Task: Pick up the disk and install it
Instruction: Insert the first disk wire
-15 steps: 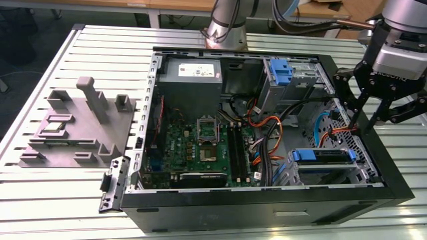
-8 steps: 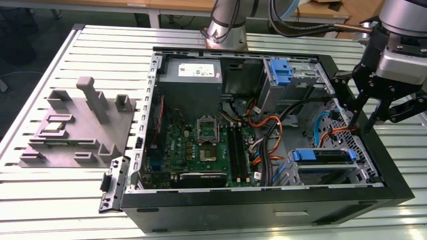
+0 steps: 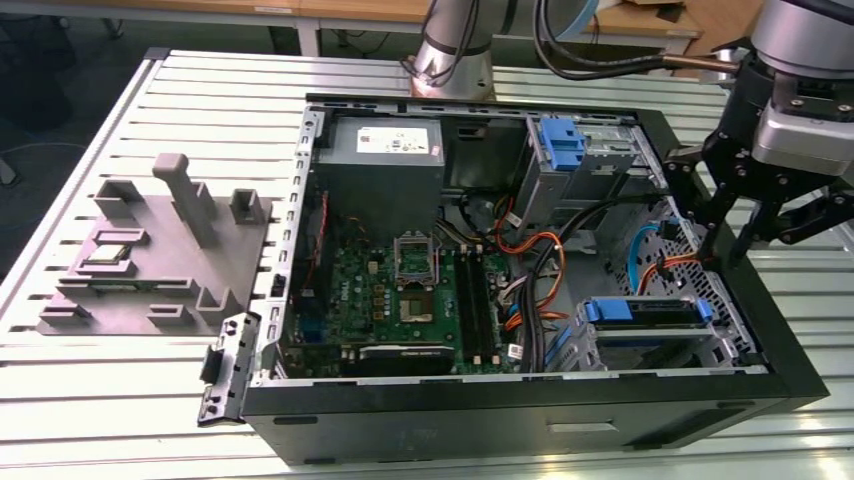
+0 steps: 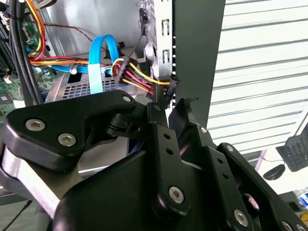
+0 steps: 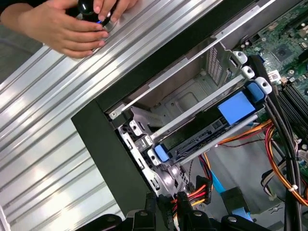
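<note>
The disk (image 3: 641, 312) lies flat in the drive bay at the near corner of the open computer case (image 3: 787, 340), on the exterior view's right, its blue rails showing at both ends. In the first wrist view the disk (image 5: 216, 126) sits between the bay's metal guides. My gripper (image 3: 731, 255) hangs just behind that bay, by the case's side wall, part open with nothing seen held. Its tips (image 4: 168, 103) are close to a black plug on red and yellow wires (image 4: 139, 72). The same tips (image 5: 167, 202) are apart from the disk.
A person's hand (image 5: 67, 26) holds a small black round object on the slatted table outside the case. Orange and black cables (image 3: 547, 270) cross the case beside the motherboard (image 3: 400, 290). An upright blue latch (image 3: 567, 145) stands at the back. A grey fixture (image 3: 160, 250) sits at the exterior view's left.
</note>
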You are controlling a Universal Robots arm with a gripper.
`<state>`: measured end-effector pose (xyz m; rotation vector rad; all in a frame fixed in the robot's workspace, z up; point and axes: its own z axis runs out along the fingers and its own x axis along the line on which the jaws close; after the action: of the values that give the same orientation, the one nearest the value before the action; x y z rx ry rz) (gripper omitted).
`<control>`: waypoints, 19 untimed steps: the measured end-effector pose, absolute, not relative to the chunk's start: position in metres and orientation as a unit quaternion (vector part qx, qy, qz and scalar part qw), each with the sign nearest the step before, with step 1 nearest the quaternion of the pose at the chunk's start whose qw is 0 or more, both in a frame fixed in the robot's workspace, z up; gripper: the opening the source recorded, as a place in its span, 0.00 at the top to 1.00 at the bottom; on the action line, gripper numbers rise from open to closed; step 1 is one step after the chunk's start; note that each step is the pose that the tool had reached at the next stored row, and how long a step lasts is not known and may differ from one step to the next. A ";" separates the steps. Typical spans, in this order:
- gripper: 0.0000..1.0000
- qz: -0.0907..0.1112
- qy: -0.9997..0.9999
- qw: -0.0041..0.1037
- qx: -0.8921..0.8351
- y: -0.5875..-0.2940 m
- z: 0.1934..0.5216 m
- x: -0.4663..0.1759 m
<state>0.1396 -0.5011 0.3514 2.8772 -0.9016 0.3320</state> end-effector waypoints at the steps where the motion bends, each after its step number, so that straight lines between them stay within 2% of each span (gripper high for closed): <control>1: 0.69 0.111 -0.296 0.054 0.947 -0.501 0.351 0.140; 8: 0.69 0.119 -0.292 0.053 0.948 -0.501 0.349 0.140; 9: 0.70 0.119 -0.292 0.053 0.948 -0.501 0.349 0.140; 10: 0.76 0.119 -0.292 0.053 0.948 -0.501 0.349 0.140; 11: 0.76 0.119 -0.292 0.053 0.948 -0.501 0.349 0.140; 12: 0.83 0.119 -0.292 0.053 0.948 -0.501 0.349 0.140; 19: 0.83 0.119 -0.292 0.053 0.948 -0.501 0.353 0.136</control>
<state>0.1358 -0.5011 0.3535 2.8803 -0.8865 0.3627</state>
